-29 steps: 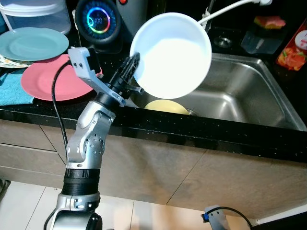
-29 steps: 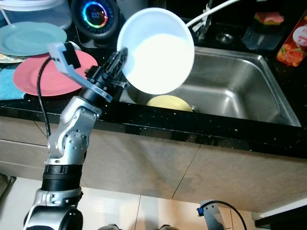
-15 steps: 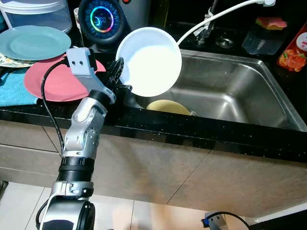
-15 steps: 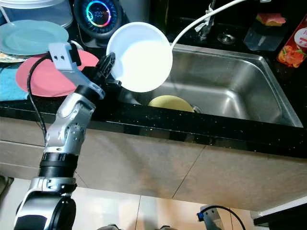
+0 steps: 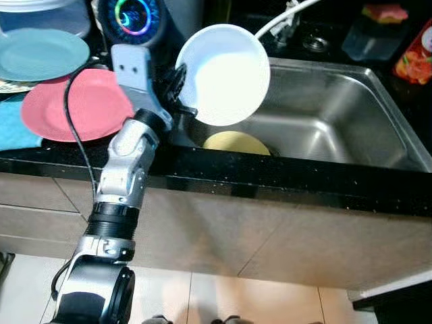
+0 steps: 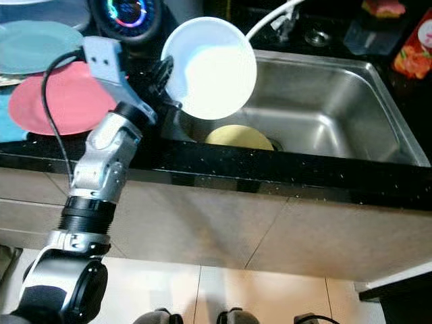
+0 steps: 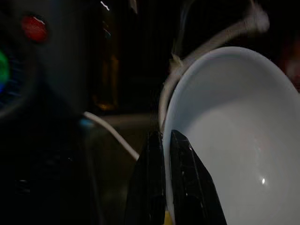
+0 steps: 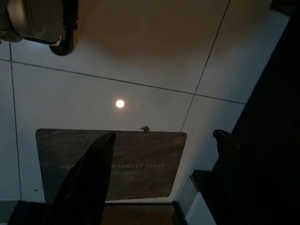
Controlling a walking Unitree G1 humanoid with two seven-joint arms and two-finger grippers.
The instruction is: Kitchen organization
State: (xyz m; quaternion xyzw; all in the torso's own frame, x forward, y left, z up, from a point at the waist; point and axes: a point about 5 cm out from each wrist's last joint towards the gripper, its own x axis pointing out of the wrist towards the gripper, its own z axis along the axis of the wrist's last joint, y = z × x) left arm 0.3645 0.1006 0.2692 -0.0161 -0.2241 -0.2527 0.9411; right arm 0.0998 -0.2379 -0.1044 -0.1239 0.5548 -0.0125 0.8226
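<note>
My left gripper (image 5: 177,88) is shut on the rim of a white bowl (image 5: 225,73), holding it tilted in the air over the left end of the steel sink (image 5: 351,121). In the left wrist view the two black fingers (image 7: 185,187) pinch the bowl's edge (image 7: 234,140). A yellow plate (image 5: 236,142) lies in the sink below the bowl. On the black counter to the left sit a pink plate (image 5: 74,104) and a pale green plate (image 5: 42,54). My right gripper (image 8: 159,178) hangs open over the tiled floor.
A round device with a glowing ring (image 5: 133,13) stands behind the pink plate. A white hose (image 5: 283,17) runs to the tap at the back. A blue cloth (image 5: 12,128) lies at the counter's left edge. A red packet (image 5: 415,57) and a sponge (image 5: 383,12) sit beyond the sink.
The left arm has drawn the white bowl back and down toward the sink's left end, then shifted it slightly right. The camera has tipped a little.
</note>
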